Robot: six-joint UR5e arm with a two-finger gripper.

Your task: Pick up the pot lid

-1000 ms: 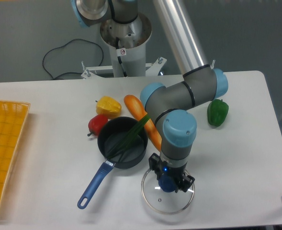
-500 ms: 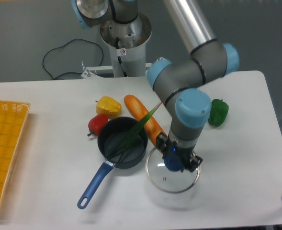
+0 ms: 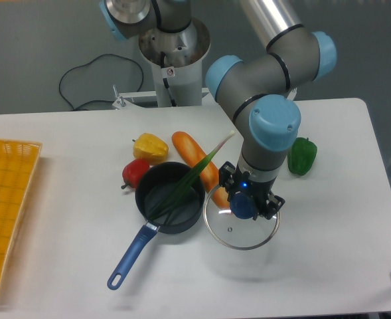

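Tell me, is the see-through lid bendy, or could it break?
The lid looks like clear glass, so it's probably stiff and might crack if dropped. Its rim is round, so it could roll if it landed on edge. The blue knob is in the middle, so it may balance well.

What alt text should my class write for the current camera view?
The jaws of a robot arm grip a clear pot lid by its blue knob, beside a black pan holding a leek; a carrot and yellow pepper lie nearby.

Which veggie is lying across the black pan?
The long green leek. Its leafy end is over the pan, and every other veggie is outside it.
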